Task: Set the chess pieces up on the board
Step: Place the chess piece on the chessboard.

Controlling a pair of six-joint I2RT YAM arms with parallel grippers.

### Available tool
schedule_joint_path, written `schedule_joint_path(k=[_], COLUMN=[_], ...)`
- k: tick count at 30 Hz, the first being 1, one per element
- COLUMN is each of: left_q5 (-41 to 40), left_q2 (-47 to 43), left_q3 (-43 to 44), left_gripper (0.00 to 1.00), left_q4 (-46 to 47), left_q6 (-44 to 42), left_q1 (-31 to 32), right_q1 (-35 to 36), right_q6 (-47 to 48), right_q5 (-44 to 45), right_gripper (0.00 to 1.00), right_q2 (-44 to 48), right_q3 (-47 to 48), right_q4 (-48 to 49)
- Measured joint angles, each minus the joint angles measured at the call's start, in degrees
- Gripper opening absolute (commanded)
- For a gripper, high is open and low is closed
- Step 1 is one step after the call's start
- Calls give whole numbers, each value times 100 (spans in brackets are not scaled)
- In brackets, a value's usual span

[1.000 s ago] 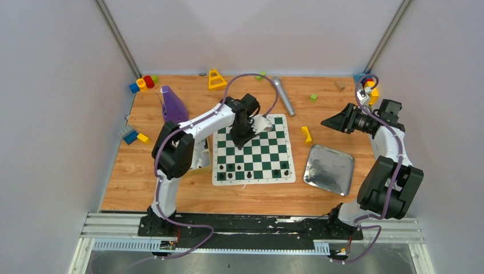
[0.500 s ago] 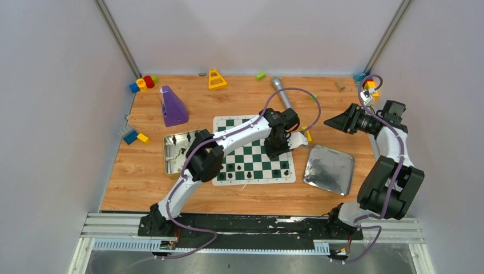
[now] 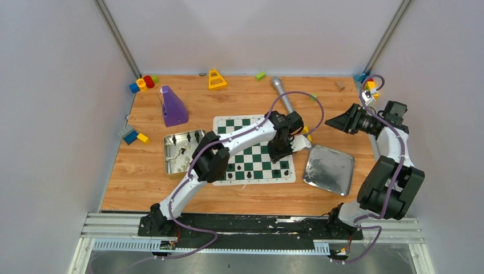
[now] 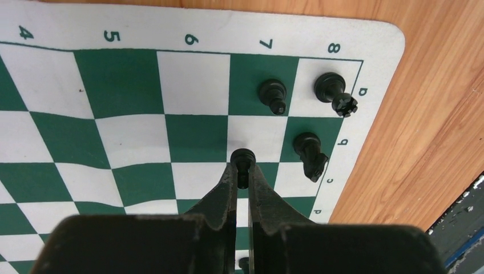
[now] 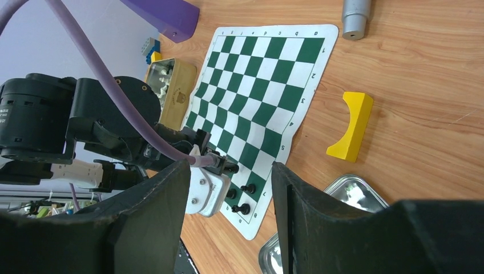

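Two slim fingers of the left gripper (image 4: 242, 171) are pressed together just by a black pawn (image 4: 242, 157), with nothing between them. The pawn is seen against the board (image 4: 131, 137) by the row marked 7, at the edge of a white square; whether its base touches the mat cannot be told. In the left wrist view, three more black chess pieces stand at 1 to 3 o'clock from it, in the corner by the number 8: a second pawn (image 4: 273, 96) on green, a rook (image 4: 335, 94) just beside it on white, and a knight (image 4: 310, 155) on green. From above, the left arm (image 3: 240, 137) lies across the board with its gripper at the board's 3 o'clock side, and further black pieces (image 3: 240, 174) line the 6 o'clock edge. The right gripper (image 3: 331, 121) hovers well apart at 2 o'clock from the board, jaws spread wide with nothing between them. A metal tray (image 3: 166, 154) holding pieces lies at the board's 9 o'clock, and a second tray (image 3: 331, 171) at 4 o'clock.
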State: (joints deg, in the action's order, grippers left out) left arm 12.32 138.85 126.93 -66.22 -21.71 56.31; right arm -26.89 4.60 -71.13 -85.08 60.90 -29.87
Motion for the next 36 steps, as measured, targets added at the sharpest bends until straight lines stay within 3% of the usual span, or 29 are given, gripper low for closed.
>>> schedule_joint_path(k=[26, 32, 36], left_q5=[13, 26, 15], left_q2=[188, 234, 258], left_q3=[184, 221, 282], left_gripper=[17, 25, 39], left_q4=[-199, -216, -234], left_q6=[-2, -2, 0], left_q1=[199, 212, 212], right_q1=[-37, -66, -68], right_q6=[2, 2, 2], right_q5=[-52, -52, -52], right_gripper=[55, 55, 55], right_q2=[0, 0, 0], right_q3=[0, 0, 0], right_q4=[-79, -79, -79])
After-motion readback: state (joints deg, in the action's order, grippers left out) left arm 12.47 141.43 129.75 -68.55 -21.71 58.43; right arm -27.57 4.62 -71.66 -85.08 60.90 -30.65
